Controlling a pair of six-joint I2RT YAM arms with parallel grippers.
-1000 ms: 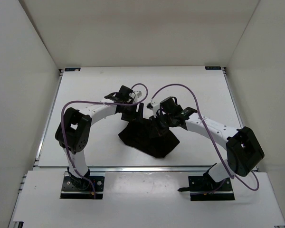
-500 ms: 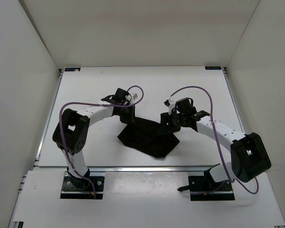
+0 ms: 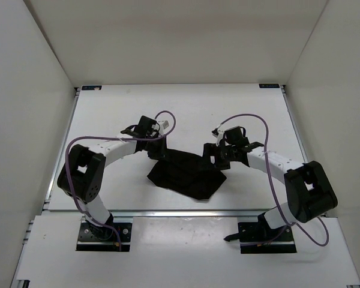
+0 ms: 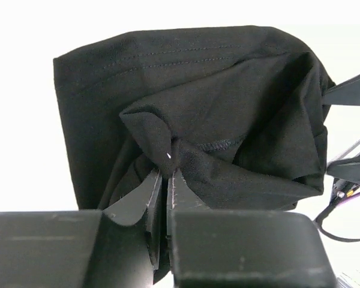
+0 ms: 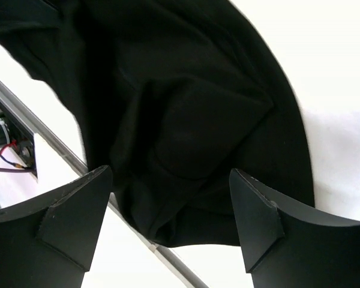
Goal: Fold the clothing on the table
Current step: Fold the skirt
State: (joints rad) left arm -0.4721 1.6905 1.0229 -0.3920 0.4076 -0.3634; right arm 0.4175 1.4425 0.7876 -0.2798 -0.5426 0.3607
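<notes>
White walls box in the counter [image 3: 180, 108], where the black clothing [image 3: 189, 174] lies crumpled toward the near side, between both arms. At its left edge the left hand [image 4: 166, 180] is clenched on a bunched fold of fabric. The right hand [image 5: 170, 174] is released, fingers spread wide over the cloth's right side, grasping nothing.
</notes>
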